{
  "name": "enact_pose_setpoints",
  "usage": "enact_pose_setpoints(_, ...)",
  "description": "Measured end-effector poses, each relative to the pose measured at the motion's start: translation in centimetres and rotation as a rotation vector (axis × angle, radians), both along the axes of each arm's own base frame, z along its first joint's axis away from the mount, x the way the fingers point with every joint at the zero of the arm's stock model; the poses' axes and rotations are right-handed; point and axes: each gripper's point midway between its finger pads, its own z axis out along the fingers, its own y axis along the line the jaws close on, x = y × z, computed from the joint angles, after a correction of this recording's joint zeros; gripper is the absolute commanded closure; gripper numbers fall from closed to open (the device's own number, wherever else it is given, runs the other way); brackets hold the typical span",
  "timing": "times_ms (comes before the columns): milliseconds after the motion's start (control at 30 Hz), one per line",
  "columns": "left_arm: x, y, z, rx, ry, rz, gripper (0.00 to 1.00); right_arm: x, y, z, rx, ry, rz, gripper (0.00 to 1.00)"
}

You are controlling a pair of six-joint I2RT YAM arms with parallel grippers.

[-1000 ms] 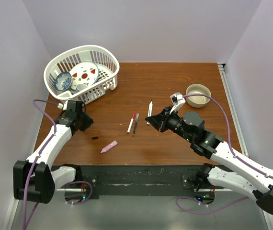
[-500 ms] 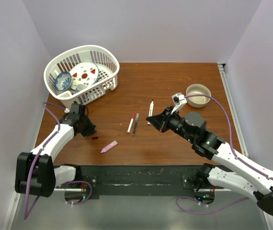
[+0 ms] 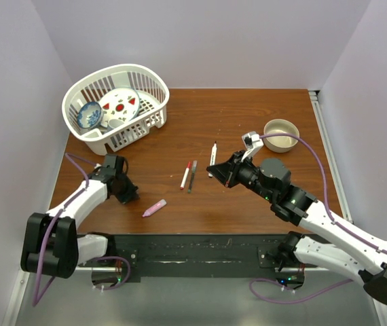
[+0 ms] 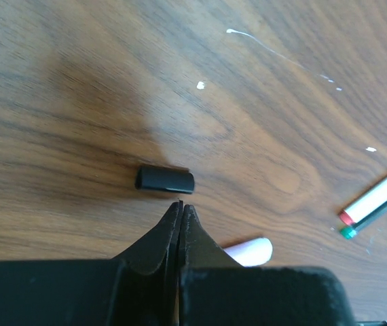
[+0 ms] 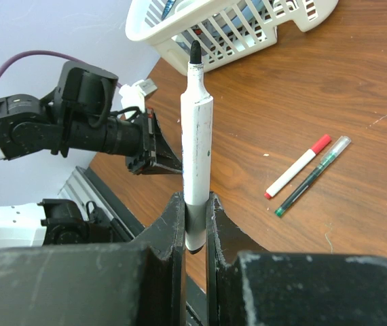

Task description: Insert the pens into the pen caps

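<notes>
Left hand (image 4: 181, 206), closed on nothing, sits beside the dark cap (image 4: 165, 179), open worktop (image 4: 78, 81) around it. Right hand (image 5: 195, 204) grips the white pen (image 5: 197, 142) mid-worktop.

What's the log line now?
left hand: shut, empty | black cap: loose, just past its tips | right hand: gripping white pen

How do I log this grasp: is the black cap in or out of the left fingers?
Out. The black cap lies on the table just beyond the left fingers, which are shut empty.
</notes>
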Motion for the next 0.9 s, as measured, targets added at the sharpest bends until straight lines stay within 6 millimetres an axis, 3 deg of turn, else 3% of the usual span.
enact_pose_setpoints(200, 0.0, 0.2, -1.0, 0.023, 0.030, 0.003, 1.00, 0.0, 0.0, 0.0, 0.000, 0.000, -0.001, 1.00)
enact_pose_setpoints(400, 2.3, 0.0, -0.9, 0.026, -0.031, -0.008, 1.00, 0.0, 0.0, 0.0, -0.001, 0.000, -0.001, 1.00)
enact_pose_setpoints(600, 4.8, 1.0, -0.7, 0.113, -0.045, -0.038, 1.00, 0.1, -0.3, -0.2, -0.013, -0.001, -0.012, 1.00)
enact_pose_setpoints(633, 4.9, 1.3, -0.6, 0.129, -0.046, -0.044, 0.88, 0.2, -0.3, -0.2, -0.015, -0.002, -0.018, 1.00)
enact_pose_setpoints(733, 5.3, 1.8, 0.2, 0.174, -0.050, -0.079, 0.73, 0.3, -0.4, -0.3, -0.019, -0.004, -0.025, 1.00)
enact_pose_setpoints(900, 5.9, 2.7, 2.1, 0.245, -0.049, -0.152, 0.63, 0.3, -0.4, -0.3, -0.020, -0.004, -0.026, 1.00)
